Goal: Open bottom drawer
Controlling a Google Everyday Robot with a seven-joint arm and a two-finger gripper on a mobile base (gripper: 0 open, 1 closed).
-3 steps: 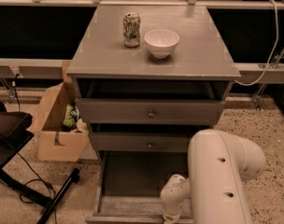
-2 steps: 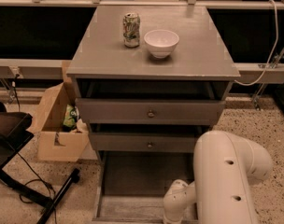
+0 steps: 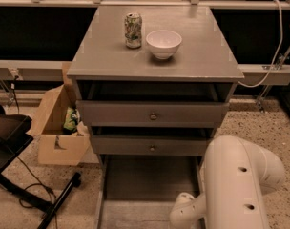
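The bottom drawer (image 3: 145, 180) is the lowest of three grey drawers and stands pulled out toward me, its shallow grey tray showing. Its front and knob are below the frame's bottom edge. My white arm (image 3: 235, 185) comes in at the lower right, and its wrist (image 3: 185, 214) hangs over the tray's front right part. My gripper is out of view, below the bottom edge at the end of that wrist.
The middle drawer (image 3: 152, 147) and top drawer (image 3: 153, 114) are slightly ajar. A can (image 3: 133, 30) and a white bowl (image 3: 163, 43) stand on the cabinet top. An open cardboard box (image 3: 59, 132) and a black stand (image 3: 45, 204) are on the left. A cable (image 3: 277, 37) hangs at the right.
The arm has moved to the right. The drawer's front edge, seen near the bottom before, has slid out of view toward me.
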